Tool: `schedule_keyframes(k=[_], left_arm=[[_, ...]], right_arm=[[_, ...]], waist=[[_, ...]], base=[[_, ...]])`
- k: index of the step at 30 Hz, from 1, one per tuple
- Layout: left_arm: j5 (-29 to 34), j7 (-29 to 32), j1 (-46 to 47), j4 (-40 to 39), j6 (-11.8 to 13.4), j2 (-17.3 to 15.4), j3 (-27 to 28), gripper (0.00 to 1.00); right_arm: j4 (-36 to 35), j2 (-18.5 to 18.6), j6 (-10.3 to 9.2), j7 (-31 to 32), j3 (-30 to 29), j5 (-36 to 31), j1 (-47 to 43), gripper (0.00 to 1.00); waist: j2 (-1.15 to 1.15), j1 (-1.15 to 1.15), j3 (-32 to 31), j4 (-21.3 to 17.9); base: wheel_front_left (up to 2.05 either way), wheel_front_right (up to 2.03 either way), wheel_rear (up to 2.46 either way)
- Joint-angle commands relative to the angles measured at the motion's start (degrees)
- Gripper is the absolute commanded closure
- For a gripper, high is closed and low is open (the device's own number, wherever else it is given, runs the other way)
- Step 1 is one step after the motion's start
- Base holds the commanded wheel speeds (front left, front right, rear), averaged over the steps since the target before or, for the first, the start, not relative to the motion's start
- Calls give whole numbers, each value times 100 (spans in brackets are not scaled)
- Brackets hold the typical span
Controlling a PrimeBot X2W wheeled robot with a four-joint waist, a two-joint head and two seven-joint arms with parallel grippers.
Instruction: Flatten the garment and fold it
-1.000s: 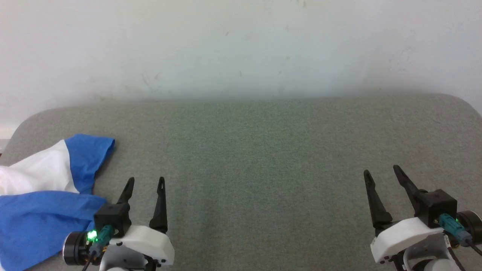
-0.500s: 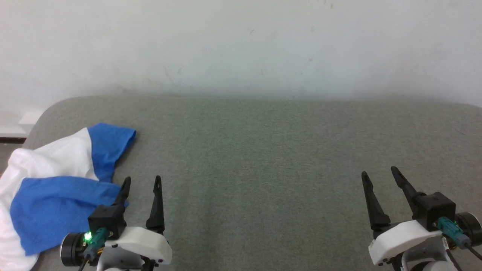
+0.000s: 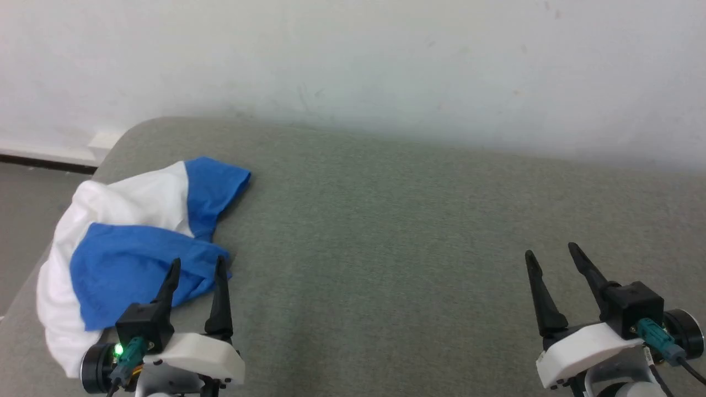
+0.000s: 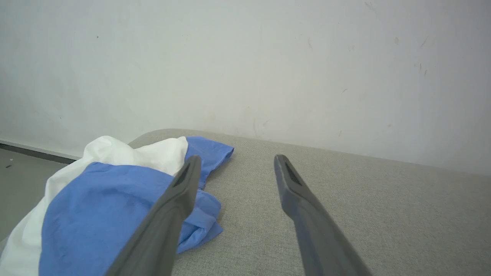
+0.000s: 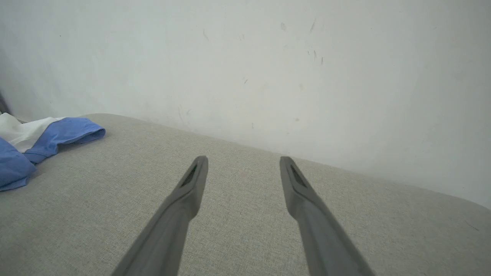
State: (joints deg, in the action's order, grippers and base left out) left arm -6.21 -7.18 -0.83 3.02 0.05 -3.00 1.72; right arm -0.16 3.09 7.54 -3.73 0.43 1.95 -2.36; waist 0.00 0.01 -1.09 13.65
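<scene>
Head has turned left, so the bunched garment (image 3: 127, 259) now shows more fully.
It lies crumpled at the surface's (image 3: 386, 231) left end, blue fold over white. The left fingers (image 3: 220, 292) are spread and empty at its near edge, and the right fingers (image 3: 539, 289) are spread and empty well to the right. Flattening looks unstarted. No writing is readable.

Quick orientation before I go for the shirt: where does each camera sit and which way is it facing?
Head view: on the head, facing forward and down over the grey cushion to the wall; left gripper and right gripper at the bottom, both open.
Left wrist view: along the left gripper's fingers, toward the crumpled garment.
Right wrist view: along the right gripper's fingers, toward the wall.
Shared: every view shows the garment and wall.
</scene>
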Motion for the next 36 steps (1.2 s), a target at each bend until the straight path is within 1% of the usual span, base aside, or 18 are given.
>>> schedule_keyframes(k=[1, 9, 20, 30, 36], left_arm=[[-51, -64, -50, 4, 25, 6, 33, 0], [-121, -160, -73, 4, 66, 7, 109, 0], [-261, -292, -128, 62, 93, 8, 195, 0], [-396, -400, -92, 79, 113, 9, 233, 0], [-390, -471, 193, 50, -1, 9, 412, 0]], right_arm=[[-18, -11, -3, -53, 24, -19, 56, 0], [-49, -13, -3, -54, 112, -46, 65, 0], [-115, -14, -4, -65, 215, -62, 84, 0], [-178, -16, -4, -59, 217, -95, 76, 0], [-246, -17, -4, -9, 275, -169, 133, 0]], waist=[[0, 0, 9, 253], [0, 0, 20, 734], [0, -1, 54, 1259], [0, -1, 183, 1539], [0, -1, 331, 1631]], base=[[0, 0, 0], [0, 0, 0], [0, 0, 0], [0, 0, 0], [0, 0, 0]])
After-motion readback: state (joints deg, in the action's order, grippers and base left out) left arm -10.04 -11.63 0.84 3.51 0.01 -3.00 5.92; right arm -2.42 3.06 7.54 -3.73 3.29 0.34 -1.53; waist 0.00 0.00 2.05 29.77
